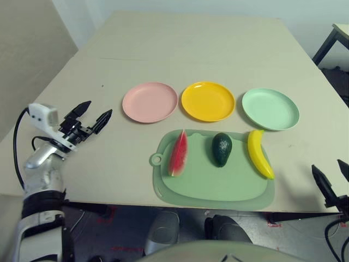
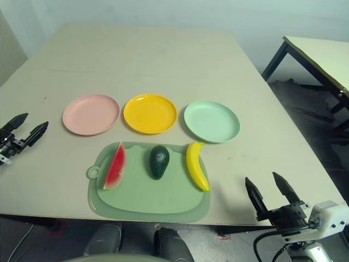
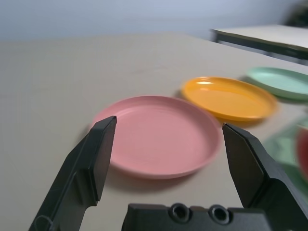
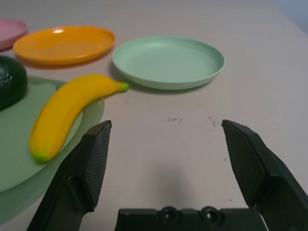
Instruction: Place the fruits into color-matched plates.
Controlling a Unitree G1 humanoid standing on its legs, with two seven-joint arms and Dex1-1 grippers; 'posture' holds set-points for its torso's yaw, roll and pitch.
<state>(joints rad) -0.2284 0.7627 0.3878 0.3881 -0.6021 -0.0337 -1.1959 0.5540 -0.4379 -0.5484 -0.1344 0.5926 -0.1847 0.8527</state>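
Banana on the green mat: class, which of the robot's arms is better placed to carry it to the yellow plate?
Probably right. The banana lies at the mat's right end, nearer the open right gripper than the left gripper, and the yellow plate lies beyond it to the left.

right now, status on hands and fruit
Left hand and right hand open, empty. Watermelon, avocado, banana on mat. Three plates bare. Nothing in the way.

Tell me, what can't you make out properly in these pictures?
- Watermelon wedge: in the left wrist view, a blurred red sliver cut off by the picture's edge.
- Avocado: half cut off by the edge in the right wrist view.
- Right gripper: cut off by the edge in the left eye view.
- Undersides of the fruits: hidden against the green mat.
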